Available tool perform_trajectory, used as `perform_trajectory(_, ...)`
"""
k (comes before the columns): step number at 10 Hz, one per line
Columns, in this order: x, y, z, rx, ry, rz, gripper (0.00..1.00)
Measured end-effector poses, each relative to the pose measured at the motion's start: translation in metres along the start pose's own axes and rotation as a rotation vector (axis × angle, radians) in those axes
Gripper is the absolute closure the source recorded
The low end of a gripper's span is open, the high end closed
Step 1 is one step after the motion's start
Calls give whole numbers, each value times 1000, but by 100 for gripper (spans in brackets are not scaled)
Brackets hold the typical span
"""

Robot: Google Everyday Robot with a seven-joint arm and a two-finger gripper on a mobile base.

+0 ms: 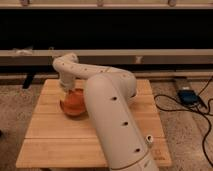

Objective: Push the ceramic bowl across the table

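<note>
The ceramic bowl (74,104) is round, shallow and orange-red, and sits on the light wooden table (55,137) left of its middle, toward the far side. My white arm reaches over the table from the front right and bends back down to the bowl. My gripper (65,90) hangs at the bowl's far left rim, touching or just above it. The arm's thick white forearm hides the bowl's right part.
A small white cylinder (148,140) stands near the table's front right. A blue box (186,95) with black cables lies on the speckled floor to the right. A dark wall with metal rails runs behind the table.
</note>
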Motion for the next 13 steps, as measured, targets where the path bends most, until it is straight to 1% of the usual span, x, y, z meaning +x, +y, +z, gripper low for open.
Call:
perform_trajectory(2, -17, -5, 7, 5, -10, -4, 31)
perform_trajectory(3, -32, -5, 11, 13, -17, -13, 31)
perform_trajectory(4, -37, -6, 10, 23, -23, -17, 31)
perform_trajectory(5, -41, -10, 10, 41, -31, -22, 31)
perform_trajectory(7, -44, -14, 1, 86, -67, -24, 31)
perform_trajectory(8, -42, -18, -9, 109, -82, -27, 31)
perform_trajectory(9, -38, -20, -23, 130, -99, -31, 31)
perform_trajectory(10, -32, -20, -38, 139, -106, -34, 31)
perform_trajectory(11, -18, -23, -50, 149, -98, -33, 31)
perform_trajectory(13, 12, -27, -66, 143, -64, -27, 31)
